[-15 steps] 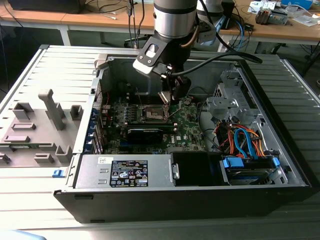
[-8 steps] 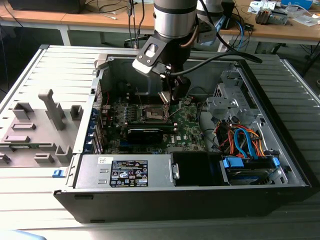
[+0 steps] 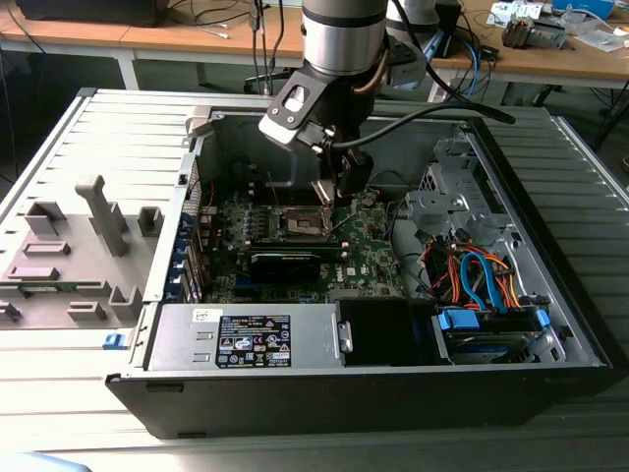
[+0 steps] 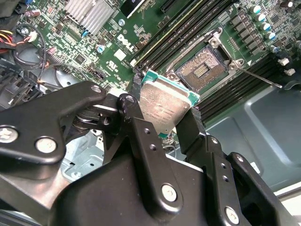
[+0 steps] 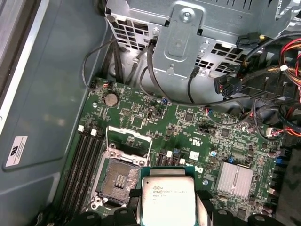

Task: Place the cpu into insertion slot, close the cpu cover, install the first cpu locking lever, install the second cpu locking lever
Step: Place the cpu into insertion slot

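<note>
None of the four steps is finished: the claw is clamped on the chip, holding it in the air, while the open socket lies just beyond its tips with the cover tilted up.

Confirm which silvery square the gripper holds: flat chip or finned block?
The flat one, the cpu: smooth metal top, green edge, clamped in the gripper. The finned heatsink sits apart from it, untouched.
</note>
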You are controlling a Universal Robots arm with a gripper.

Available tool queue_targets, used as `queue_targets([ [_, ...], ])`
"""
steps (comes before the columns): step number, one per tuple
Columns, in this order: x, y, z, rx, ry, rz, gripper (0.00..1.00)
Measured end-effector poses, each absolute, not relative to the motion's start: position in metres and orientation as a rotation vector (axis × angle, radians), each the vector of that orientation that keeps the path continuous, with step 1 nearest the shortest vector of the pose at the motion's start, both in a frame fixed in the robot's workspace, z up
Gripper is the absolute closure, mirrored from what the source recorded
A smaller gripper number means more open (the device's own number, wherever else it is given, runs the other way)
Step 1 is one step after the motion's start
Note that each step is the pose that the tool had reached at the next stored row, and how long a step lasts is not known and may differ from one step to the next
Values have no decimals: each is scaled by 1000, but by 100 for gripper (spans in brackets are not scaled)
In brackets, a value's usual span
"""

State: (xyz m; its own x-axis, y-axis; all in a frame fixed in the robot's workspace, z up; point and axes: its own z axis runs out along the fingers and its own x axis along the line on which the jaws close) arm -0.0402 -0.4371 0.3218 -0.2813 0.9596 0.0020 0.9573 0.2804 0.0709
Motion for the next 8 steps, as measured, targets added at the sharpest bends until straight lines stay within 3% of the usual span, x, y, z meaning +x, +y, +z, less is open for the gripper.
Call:
queue_targets([
  [8,-40,-437,322,1883,2460,88,45],
])
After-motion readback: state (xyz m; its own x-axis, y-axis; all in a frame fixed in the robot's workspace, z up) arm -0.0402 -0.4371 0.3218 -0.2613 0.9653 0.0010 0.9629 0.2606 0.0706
